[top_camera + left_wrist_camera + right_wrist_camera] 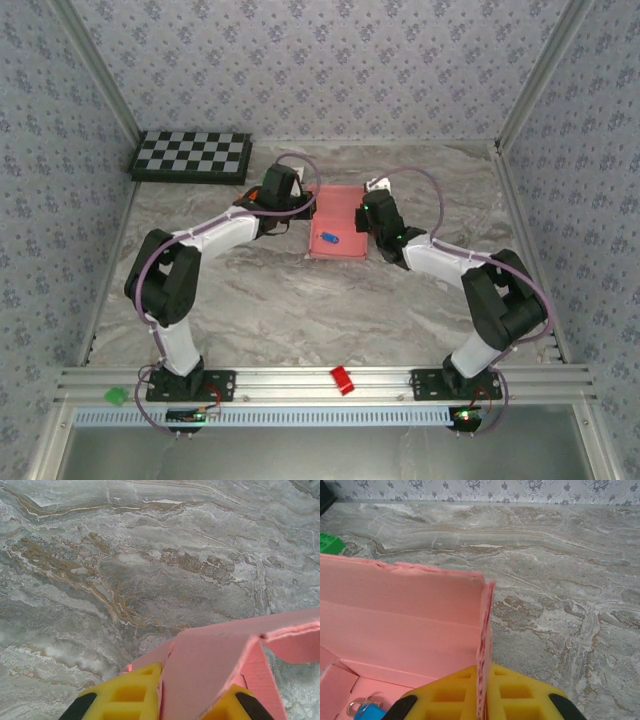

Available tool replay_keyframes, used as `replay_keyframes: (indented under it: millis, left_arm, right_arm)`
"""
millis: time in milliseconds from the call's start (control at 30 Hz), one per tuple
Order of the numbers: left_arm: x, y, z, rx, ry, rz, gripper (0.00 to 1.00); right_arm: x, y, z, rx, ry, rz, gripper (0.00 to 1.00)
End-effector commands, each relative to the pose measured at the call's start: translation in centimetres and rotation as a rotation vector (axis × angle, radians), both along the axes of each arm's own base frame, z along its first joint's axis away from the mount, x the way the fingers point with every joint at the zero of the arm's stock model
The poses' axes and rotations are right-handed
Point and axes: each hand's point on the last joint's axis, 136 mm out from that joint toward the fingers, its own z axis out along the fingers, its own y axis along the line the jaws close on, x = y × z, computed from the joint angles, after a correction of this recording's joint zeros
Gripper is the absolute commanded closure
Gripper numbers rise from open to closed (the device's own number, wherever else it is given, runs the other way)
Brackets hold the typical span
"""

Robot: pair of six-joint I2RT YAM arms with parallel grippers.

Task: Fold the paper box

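Your arms reach in from the near corners, elbows bent, and meet mid-table at the box. The left gripper pinches the box's left side between narrow yellow pads. The right gripper pinches the right wall the same way. From above, the wrists cover both side edges, so you cannot see the grip there. A small blue item lies inside, cut off in the right wrist view. The box is pink card with raised walls, ragged edges and a creased left flap.
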Motion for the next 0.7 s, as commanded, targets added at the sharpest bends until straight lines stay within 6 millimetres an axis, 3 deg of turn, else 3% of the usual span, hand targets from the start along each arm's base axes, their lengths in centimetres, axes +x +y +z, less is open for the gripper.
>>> replay_keyframes:
  millis: [0, 667]
  left_arm:
    - [-0.8, -0.5, 1.2, -0.026, -0.013, -0.010, 0.89]
    - [-2.4, -0.3, 0.0, -0.062, 0.014, -0.003, 0.85]
  right_arm:
    - [-0.2, 0.1, 1.8, 0.031, -0.058, -0.021, 0.88]
    - [-1.9, 0.3, 0.9, 0.073, -0.065, -0.053, 0.82]
